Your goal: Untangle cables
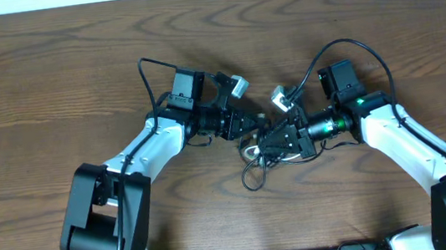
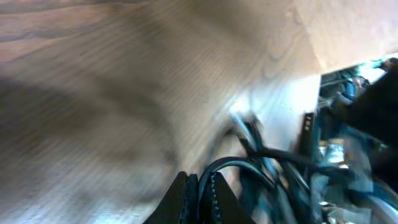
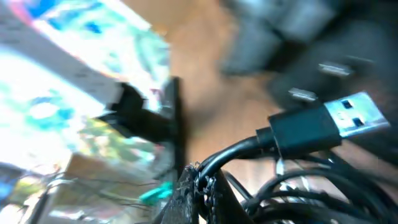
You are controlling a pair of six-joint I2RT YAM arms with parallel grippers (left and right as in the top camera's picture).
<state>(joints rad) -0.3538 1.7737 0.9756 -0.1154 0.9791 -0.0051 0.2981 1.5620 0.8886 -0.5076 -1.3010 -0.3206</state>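
Ridged black right fingers [image 3: 186, 196] pinched thin glossy cables [image 3: 230, 152], flat USB plug [image 3: 326, 127] up-right of them; left fingers [image 2: 177, 202] clamped looped cable above grained table [image 2: 93, 93].

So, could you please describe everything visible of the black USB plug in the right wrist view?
The black USB plug with a silver metal tip looks like a flat type-A connector: black moulded plastic body, shiny shell with two square holes. It points right, tilted slightly up, and is sharp. Its thin black cord curves down-left to the right gripper's fingers, which seem closed on it.
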